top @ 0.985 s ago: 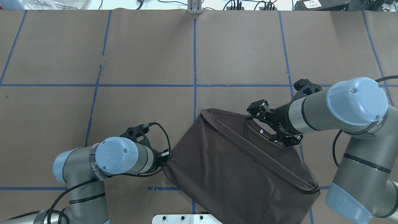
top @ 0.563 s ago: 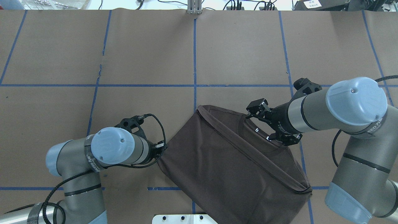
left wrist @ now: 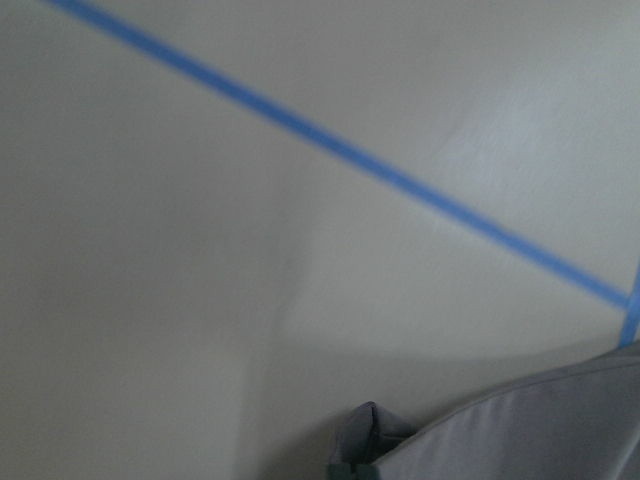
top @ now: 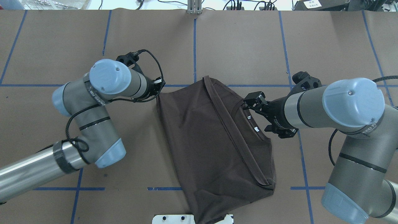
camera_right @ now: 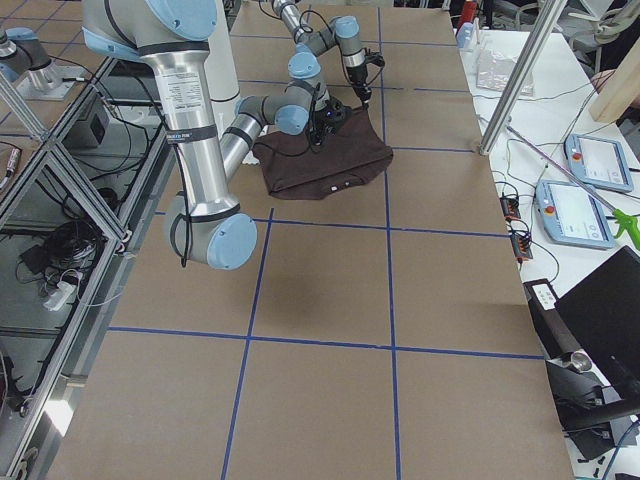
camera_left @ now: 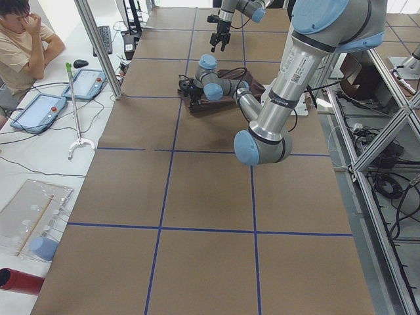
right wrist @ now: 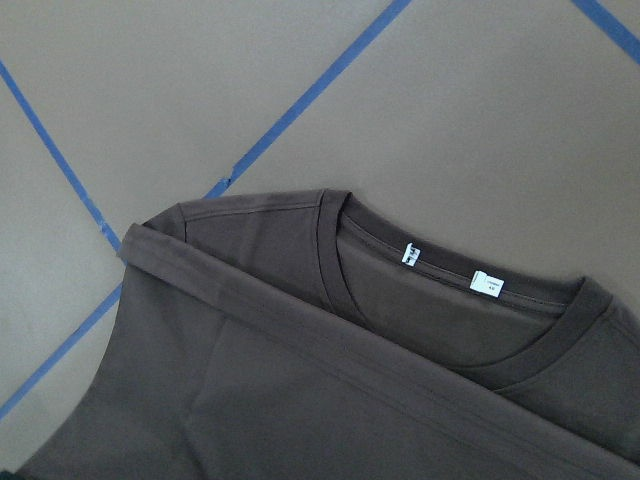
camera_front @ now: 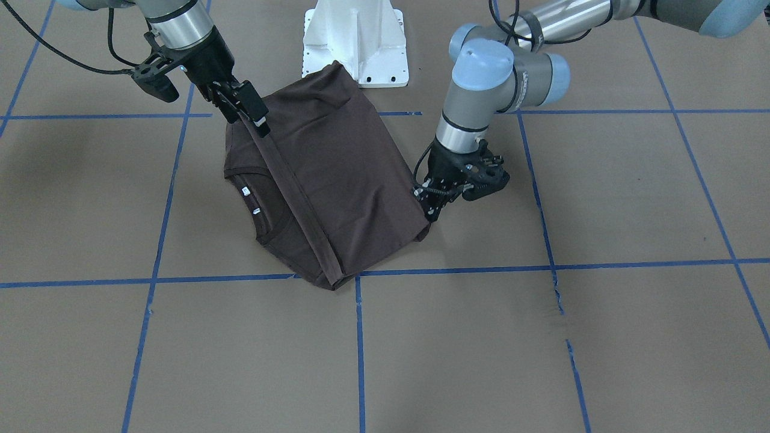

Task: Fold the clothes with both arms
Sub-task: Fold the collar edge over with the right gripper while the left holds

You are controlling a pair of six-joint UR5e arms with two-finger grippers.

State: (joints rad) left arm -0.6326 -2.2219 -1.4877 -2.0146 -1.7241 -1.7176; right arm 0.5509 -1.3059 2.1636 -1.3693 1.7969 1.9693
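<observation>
The dark brown T-shirt lies folded on the brown paper, its hem band running diagonally across it. Its ribbed collar and white neck tags show in the right wrist view. My left gripper is shut on the shirt's left corner, raised above the table; it also shows in the front-facing view. My right gripper is open and holds nothing, and it shows in the front-facing view. The left wrist view shows only a bit of fabric.
The white base block stands at the table's near edge, and the shirt's near end lies over it. Blue tape lines cross the paper. An operator sits beyond the far edge with tablets.
The left arm has moved away from the base and has dragged the shirt with it. The left arm swung far, so the shirt has turned and its left corner lies near the tape line.
</observation>
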